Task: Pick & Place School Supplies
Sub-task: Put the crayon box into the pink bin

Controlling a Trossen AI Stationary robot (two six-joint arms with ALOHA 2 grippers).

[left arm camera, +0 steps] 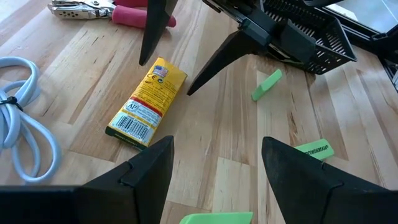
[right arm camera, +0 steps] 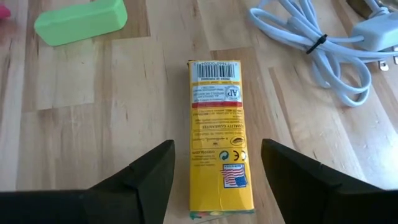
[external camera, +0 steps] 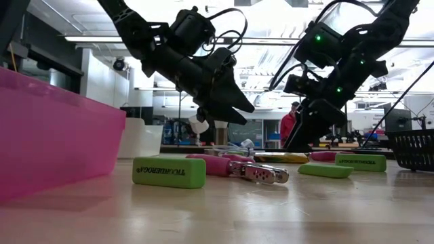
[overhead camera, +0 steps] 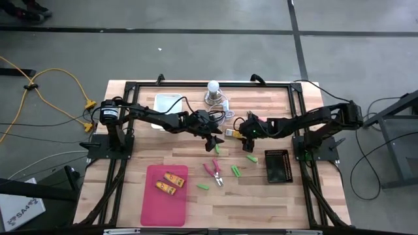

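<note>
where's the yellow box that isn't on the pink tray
In the high view the yellow box lies mid-table between both open grippers, right gripper over it, near the white cord.

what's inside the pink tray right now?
Two yellow boxes lie inside the pink tray, side by side toward its upper half. The rest of its floor shows bare in the high view. From the low view its wall hides the contents.

left gripper (overhead camera: 215, 146) mid-table | right gripper (overhead camera: 239, 131) beside yellow box (overhead camera: 232, 132) | pink tray (overhead camera: 164, 201) holds two
</note>
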